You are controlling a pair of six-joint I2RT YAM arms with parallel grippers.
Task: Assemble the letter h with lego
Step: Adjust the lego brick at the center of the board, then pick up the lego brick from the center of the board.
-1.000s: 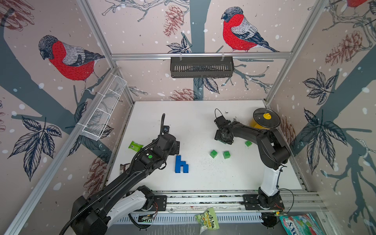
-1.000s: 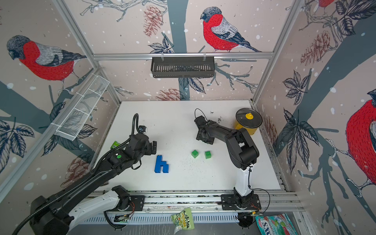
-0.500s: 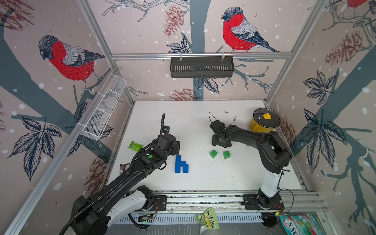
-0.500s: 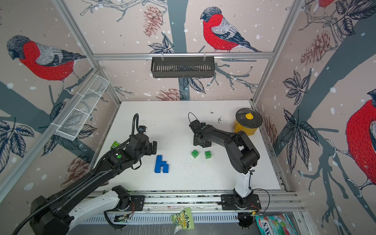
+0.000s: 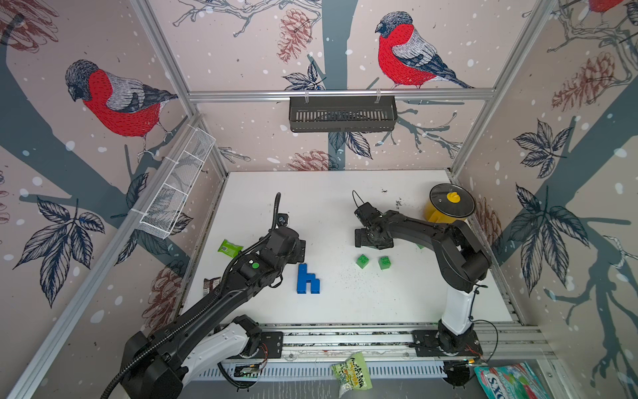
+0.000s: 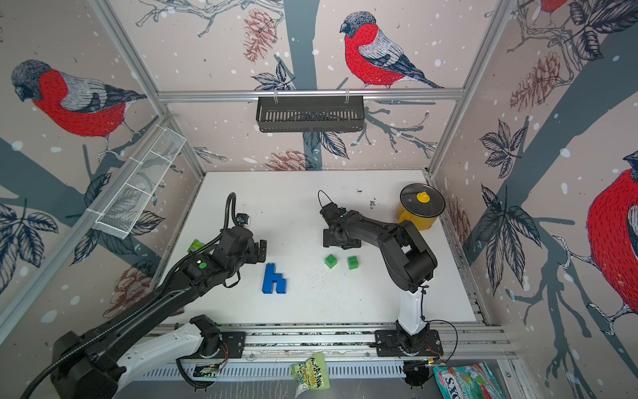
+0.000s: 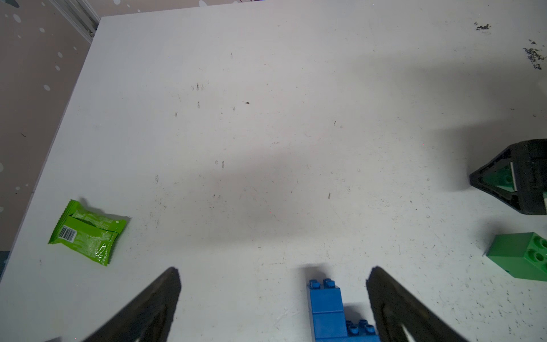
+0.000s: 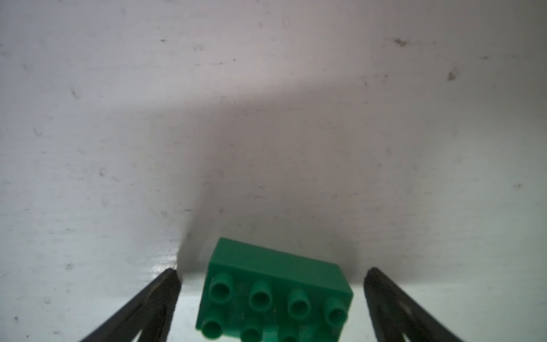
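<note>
White table (image 5: 324, 197): blue h (image 5: 307, 280), green bricks (image 5: 362, 260) (packet (image 5: 229, 247) too)

A flat green packet (image 5: 230, 247) lay near the white table's (image 5: 345, 311) left edge. A dark-lidded yellow pot (image 5: 448, 209) stood at its far right corner. A black basket (image 5: 341, 114) hung on the back rail (image 5: 431, 92).

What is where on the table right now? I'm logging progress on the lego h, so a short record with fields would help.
blue h: assembled, lying flat on the table
left gripper: open, holding nothing, by the h's tall end
right gripper: open, straddling the green oblong brick, gaps on both sides
green square bricks: two, loose, apart, between the h and the right arm
green packet: near the table's left edge
yellow lidded pot: far right corner
</note>
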